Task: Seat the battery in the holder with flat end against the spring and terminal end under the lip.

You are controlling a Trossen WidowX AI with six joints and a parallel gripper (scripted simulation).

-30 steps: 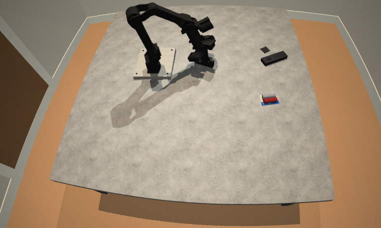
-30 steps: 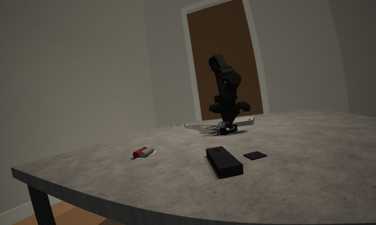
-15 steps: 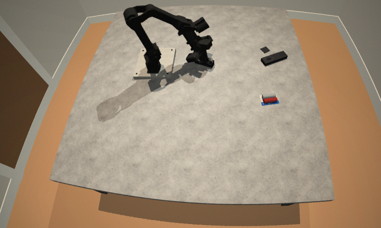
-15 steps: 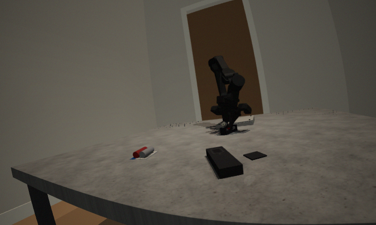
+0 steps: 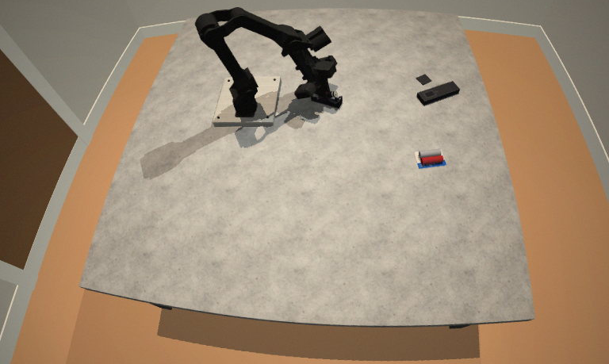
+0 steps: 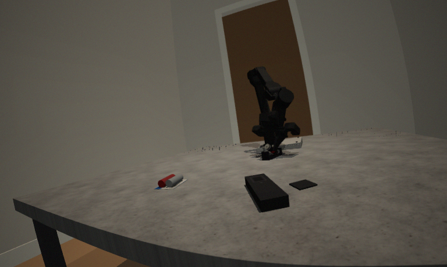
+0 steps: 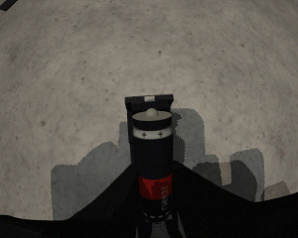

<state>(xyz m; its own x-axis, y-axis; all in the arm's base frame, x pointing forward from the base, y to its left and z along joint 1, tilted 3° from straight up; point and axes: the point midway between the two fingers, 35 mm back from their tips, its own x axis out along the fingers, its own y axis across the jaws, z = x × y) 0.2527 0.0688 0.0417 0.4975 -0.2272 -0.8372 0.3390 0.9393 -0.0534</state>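
The black holder [image 5: 331, 103] [image 6: 265, 156] [image 7: 130, 130] lies on the table below the gripper. The black battery [image 7: 153, 156] with a red band is in line with it. Its pale terminal end [image 5: 334, 94] [image 6: 267, 146] [image 7: 152, 117] is raised above the holder near the end wall with the lip [image 7: 162, 100], and is not under the lip. The battery looks tilted, with its flat end low toward the spring [image 7: 159, 228]. Contact between flat end and spring is unclear. My gripper [image 7: 153, 169] [image 5: 326, 92] is shut on the battery around its red band. The fingers partly hide the holder's sides.
A black box-shaped device [image 5: 438, 93] [image 6: 267, 192] and a small dark square plate [image 5: 423, 79] [image 6: 303, 184] lie on the far right of the top view. Nearer the front is a red and grey cylinder pair [image 5: 431, 157] [image 6: 170, 180] on a blue and white base.
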